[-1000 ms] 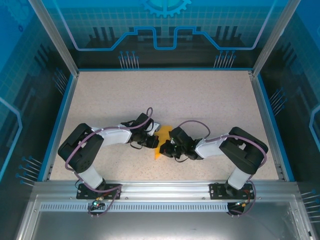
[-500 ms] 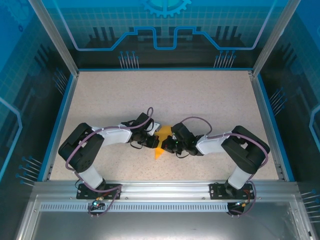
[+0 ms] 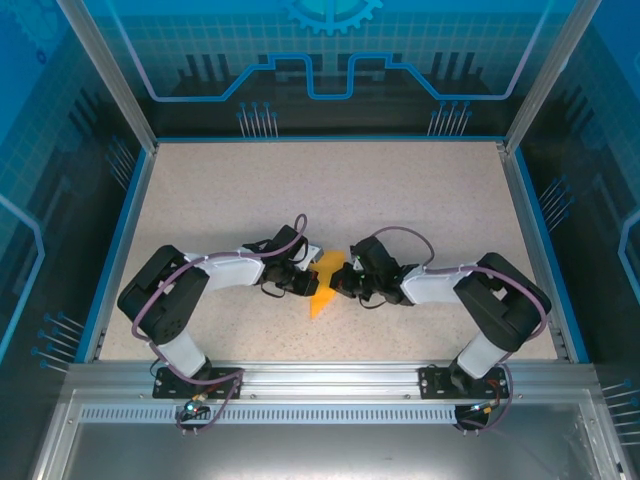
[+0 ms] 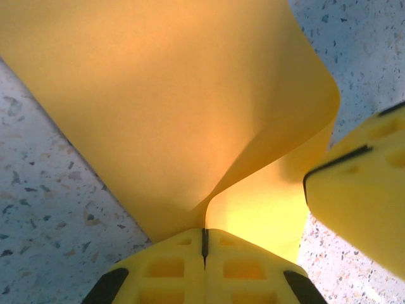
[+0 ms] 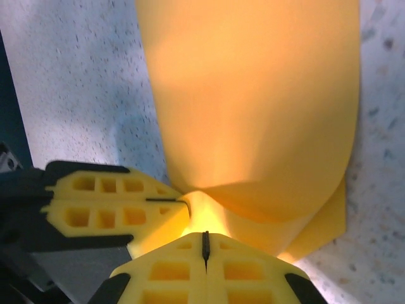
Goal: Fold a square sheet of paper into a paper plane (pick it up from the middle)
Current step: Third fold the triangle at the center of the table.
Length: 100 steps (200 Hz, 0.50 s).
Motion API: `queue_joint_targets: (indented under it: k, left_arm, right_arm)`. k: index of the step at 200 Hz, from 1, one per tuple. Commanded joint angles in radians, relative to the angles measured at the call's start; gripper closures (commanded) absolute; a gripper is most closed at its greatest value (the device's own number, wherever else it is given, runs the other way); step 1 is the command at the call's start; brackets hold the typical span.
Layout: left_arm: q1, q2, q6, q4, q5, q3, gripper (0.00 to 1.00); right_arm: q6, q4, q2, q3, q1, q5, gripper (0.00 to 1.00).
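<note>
The square sheet of paper (image 3: 325, 287) is orange-yellow, bent into a pointed shape, and held just above the table's middle. My left gripper (image 3: 311, 281) is on its left and my right gripper (image 3: 341, 284) on its right, tips almost touching. In the left wrist view the paper (image 4: 171, 107) curves up out of the seam of my left gripper (image 4: 204, 233), which is shut on it. The right gripper's yellow fingers (image 4: 364, 190) sit close by. In the right wrist view the paper (image 5: 253, 95) rises from my shut right gripper (image 5: 205, 236), with the left gripper's fingers (image 5: 107, 209) alongside.
The speckled table (image 3: 330, 190) stretches wide behind the arms, bounded by a blue rim (image 3: 128, 230) and transparent walls. An aluminium rail (image 3: 320, 375) runs along the near edge by the arm bases.
My right gripper has swung up and toward the far side, drawing slightly away from the left gripper. The paper's shape has shifted with it. The left arm has barely moved.
</note>
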Motion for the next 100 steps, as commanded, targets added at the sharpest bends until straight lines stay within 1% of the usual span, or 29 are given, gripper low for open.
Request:
queue_joint_targets:
  k: [1,14,55,79,100]
  left_arm:
    - [0.005,0.041,0.021,-0.053,-0.011,0.001,1.0]
    - [0.006,0.039,0.021,-0.053,-0.011,0.001,1.0]
    - [0.005,0.036,0.019,-0.054,-0.014,-0.001,1.0]
    - [0.005,0.038,0.021,-0.054,-0.014,0.0,1.0]
    - [0.005,0.039,0.02,-0.054,-0.012,0.0,1.0]
  right_arm:
    - [-0.046,-0.042,0.017,0.042,-0.01,-0.046,1.0]
    - [-0.047,-0.051,0.041,0.051,-0.011,-0.044,1.0]
    - [-0.027,-0.119,0.11,0.035,-0.019,0.029,1.0]
    - [-0.035,-0.128,0.099,0.032,-0.021,0.035,1.0]
    - [-0.058,-0.132,0.046,0.043,-0.028,0.019,1.0]
